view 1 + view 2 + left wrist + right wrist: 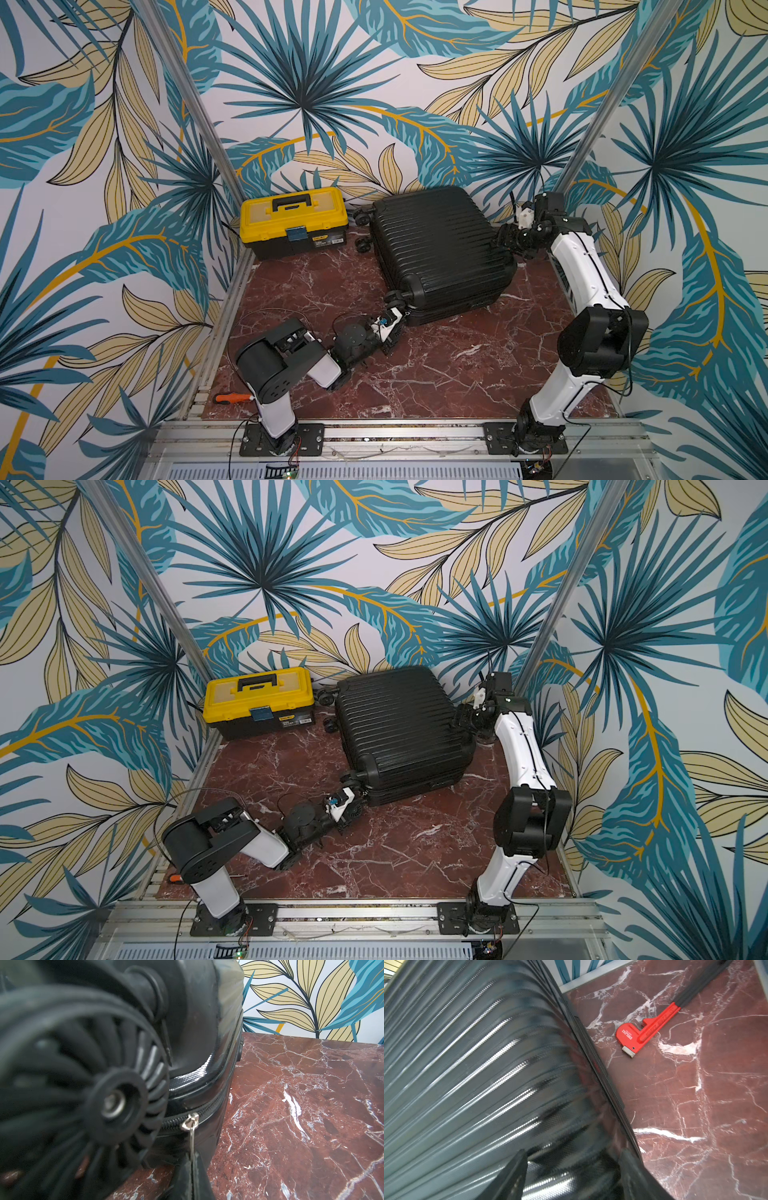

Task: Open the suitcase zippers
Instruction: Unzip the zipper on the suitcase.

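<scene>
The black ribbed suitcase [440, 253] [403, 733] lies flat on the red marble table. My left gripper [398, 319] [351, 801] is low at its near-left corner, beside a wheel [83, 1095]. In the left wrist view this gripper [192, 1160] is shut on the silver zipper pull [192, 1138], which hangs from a slider [189, 1122] on the zip track [209, 1104]. My right gripper [505, 239] [463, 719] is at the suitcase's right side. In the right wrist view it [572, 1159] is open, with its fingers either side of the shell's rounded edge [467, 1064] beside the zip track [602, 1072].
A yellow-and-black toolbox [293, 222] [257, 702] stands at the back left, close to the suitcase's wheels. A red pipe wrench [648, 1030] lies on the marble beyond the suitcase's right side. An orange-handled screwdriver [232, 398] lies by the left arm's base. Patterned walls enclose three sides.
</scene>
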`<state>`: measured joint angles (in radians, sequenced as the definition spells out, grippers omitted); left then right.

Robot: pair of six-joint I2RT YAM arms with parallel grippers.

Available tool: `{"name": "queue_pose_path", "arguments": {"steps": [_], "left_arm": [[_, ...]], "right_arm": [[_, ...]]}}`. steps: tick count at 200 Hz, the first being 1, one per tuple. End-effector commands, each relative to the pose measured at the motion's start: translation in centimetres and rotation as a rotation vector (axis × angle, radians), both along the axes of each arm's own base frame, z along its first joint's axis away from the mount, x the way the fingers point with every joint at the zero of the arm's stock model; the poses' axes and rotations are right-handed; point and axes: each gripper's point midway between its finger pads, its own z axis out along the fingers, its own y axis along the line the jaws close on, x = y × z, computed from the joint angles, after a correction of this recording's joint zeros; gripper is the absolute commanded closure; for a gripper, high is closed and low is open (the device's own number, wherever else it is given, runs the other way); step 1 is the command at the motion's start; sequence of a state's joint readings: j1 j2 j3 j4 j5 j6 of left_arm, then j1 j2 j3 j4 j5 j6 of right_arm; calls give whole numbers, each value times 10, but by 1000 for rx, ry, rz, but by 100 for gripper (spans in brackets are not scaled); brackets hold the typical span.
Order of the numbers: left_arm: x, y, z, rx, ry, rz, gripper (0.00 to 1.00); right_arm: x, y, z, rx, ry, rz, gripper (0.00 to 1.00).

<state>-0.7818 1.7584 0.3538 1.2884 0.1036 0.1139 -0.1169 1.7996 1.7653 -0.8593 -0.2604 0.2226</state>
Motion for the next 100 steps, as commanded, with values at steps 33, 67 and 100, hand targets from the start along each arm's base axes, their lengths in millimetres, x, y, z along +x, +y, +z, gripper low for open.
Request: {"name": "queue_pose_path", "arguments": {"steps": [33, 67, 100], "left_arm": [[1, 10, 16, -65, 14, 27, 100], [9, 19, 28, -98, 7, 66, 100], [-6, 11, 30, -106, 11, -10, 100]], "right_arm": [[-60, 33, -95, 154, 276, 29, 44], [-96, 61, -99, 189, 267, 40, 48], [-137, 83, -102, 165, 280, 35, 50]]}}
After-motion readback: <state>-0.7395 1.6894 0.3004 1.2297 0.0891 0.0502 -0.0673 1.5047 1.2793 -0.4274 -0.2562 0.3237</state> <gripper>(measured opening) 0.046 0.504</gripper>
